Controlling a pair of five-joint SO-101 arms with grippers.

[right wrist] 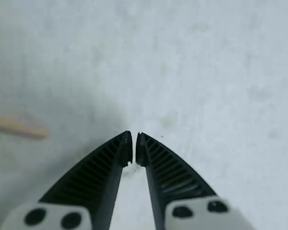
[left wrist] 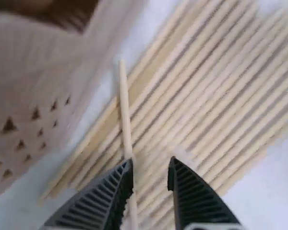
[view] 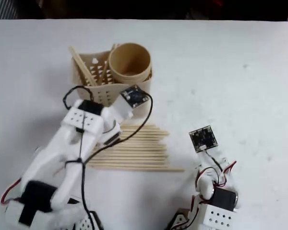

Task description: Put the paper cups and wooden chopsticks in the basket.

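A beige perforated basket (view: 100, 94) stands at the back of the white table. It holds a stack of tan paper cups (view: 129, 61) and a few wooden chopsticks (view: 81, 64). In front of it lies a pile of chopsticks (view: 144, 149). My left gripper (left wrist: 151, 164) hangs open just over this pile (left wrist: 216, 96), next to the basket wall (left wrist: 33, 96). One chopstick (left wrist: 125, 110) lies askew across the others, running along the inner side of one finger. My right gripper (right wrist: 133, 135) is shut on nothing above bare table, with a chopstick end (right wrist: 19, 127) off to its side.
The left arm (view: 77, 139) reaches over the pile's near end from the front left. The right arm (view: 213, 191) sits at the front right. Open table surface stretches to the right of the basket.
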